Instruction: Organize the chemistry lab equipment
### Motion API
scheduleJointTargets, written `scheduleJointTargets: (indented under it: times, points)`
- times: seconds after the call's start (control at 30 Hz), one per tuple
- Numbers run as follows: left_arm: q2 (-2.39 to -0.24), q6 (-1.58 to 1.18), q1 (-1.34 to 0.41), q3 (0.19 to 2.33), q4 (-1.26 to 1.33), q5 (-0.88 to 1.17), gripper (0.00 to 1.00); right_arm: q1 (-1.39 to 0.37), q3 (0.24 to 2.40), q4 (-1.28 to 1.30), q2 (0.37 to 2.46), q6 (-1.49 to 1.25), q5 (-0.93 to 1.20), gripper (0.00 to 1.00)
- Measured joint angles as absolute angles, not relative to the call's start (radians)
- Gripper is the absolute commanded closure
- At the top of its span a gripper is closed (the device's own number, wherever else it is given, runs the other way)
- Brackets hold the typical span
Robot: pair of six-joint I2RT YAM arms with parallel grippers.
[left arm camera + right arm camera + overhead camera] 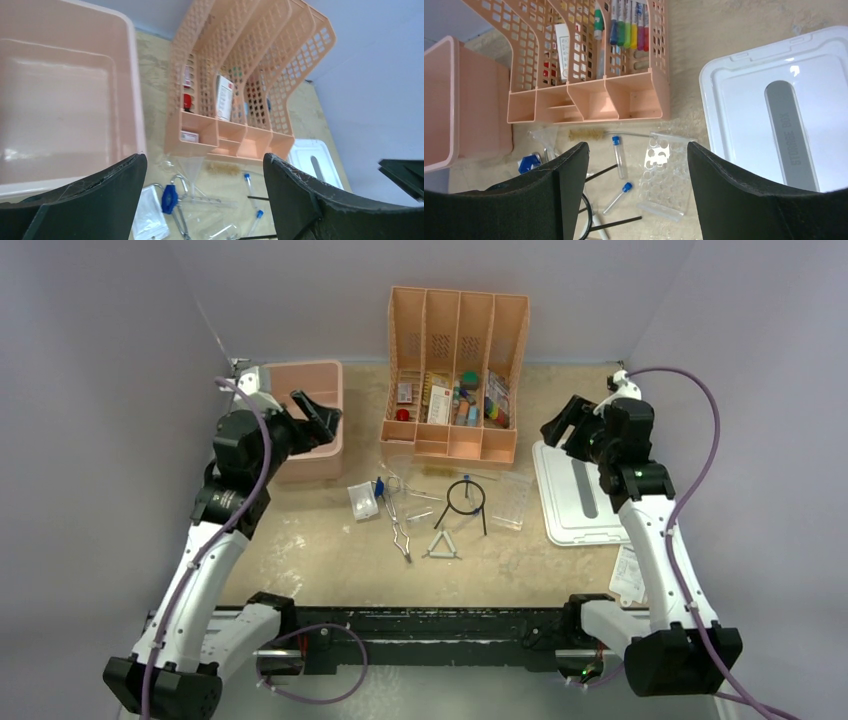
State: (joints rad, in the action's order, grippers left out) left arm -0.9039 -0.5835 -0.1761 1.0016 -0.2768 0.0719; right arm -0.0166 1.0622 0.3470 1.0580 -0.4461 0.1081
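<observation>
Opening step, as judged: nothing is grasped and nothing is sorted yet. The left gripper (318,416) is held high with jaws wide apart and empty. The bin (65,100) is seen below it to the left, and the organizer (235,75) ahead. The right gripper (637,147) is raised likewise, jaws apart, with nothing between them. The lid (774,115) lies below it to the right.

The equipment is scattered loose on the table (310,550), between the two grippers and on the near side of the organizer. Directly under the right gripper the rack (666,175) is seen, holes facing up, apparently empty, just beside the lid. Two tubes (618,156) lie flat just left of the rack, apart from each other. A brush (586,135) lies beyond them, near the organizer's front. The tripod (466,497) stands upright left of the rack, and the triangle (443,547) lies flat on its near side. Tongs (397,525) and packets (362,501) lie below the left gripper to its right, closer to it than to the right one.

Next move, as judged: one gripper is to be lowered onto a single item. The tubes are best reached by the right gripper. Its jaws would need to be narrowed and set across a tube, which is thin and may roll. Whether the loose pieces are meant for the bin cannot be told.
</observation>
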Motion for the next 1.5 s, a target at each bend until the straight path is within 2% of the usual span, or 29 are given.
scheduleJointTargets:
  times: [0.13, 0.4, 0.57, 0.73, 1.07, 1.23, 1.5]
  points:
    - [-0.954, -0.582, -0.319, 0.999, -0.231, 0.032, 0.15, -0.017, 1.038, 0.361, 1.06, -0.461, 0.107, 0.27]
    - [-1.191, -0.562, -0.701, 1.018, -0.239, -0.114, 0.31, -0.017, 1.005, 0.377, 1.091, -0.519, 0.096, 0.3]
    - [-1.365, -0.581, -0.81, 1.08, -0.255, -0.141, 0.48, -0.017, 0.971, 0.381, 1.105, -0.543, 0.097, 0.3]
    - [-1.494, -0.61, -0.847, 1.148, -0.253, -0.142, 0.57, -0.017, 0.957, 0.379, 1.119, -0.559, 0.097, 0.31]
    - [-1.665, -0.636, -0.847, 1.244, -0.284, -0.074, 0.64, -0.017, 0.956, 0.352, 1.159, -0.562, 0.097, 0.32]
    - [-1.75, -0.636, -0.847, 1.29, -0.318, -0.04, 0.74, -0.017, 0.955, 0.346, 1.182, -0.562, 0.097, 0.32]
    - [-1.788, -0.624, -0.847, 1.307, -0.343, 0.023, 1.0, -0.017, 0.951, 0.345, 1.19, -0.562, 0.097, 0.32]
